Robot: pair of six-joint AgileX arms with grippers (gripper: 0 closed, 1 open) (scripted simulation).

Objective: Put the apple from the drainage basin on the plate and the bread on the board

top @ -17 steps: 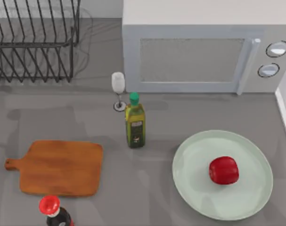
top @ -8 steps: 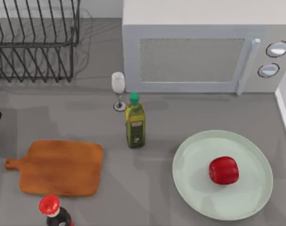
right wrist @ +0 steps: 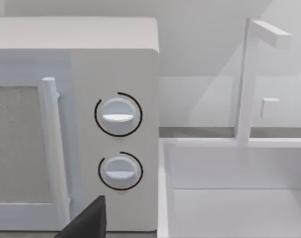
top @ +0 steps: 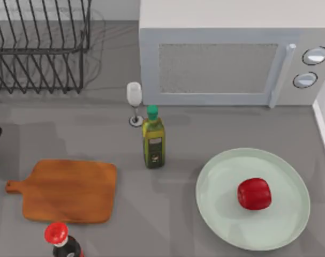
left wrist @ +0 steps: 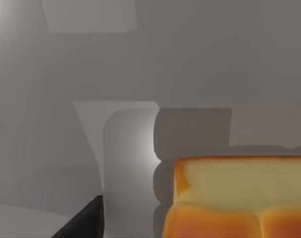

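Grey table with a microwave at the back, an apple on a plate, and a bare board.

At the right, the apple is seen resting on the plate. The board lies at the left, nothing on it, with a red-capped bottle just in front and an oil bottle between board and plate. In the left wrist view the bread is shown close up beside the left claw, whose grip cannot be told. The right claw faces the microwave's dials; its state cannot be told either.
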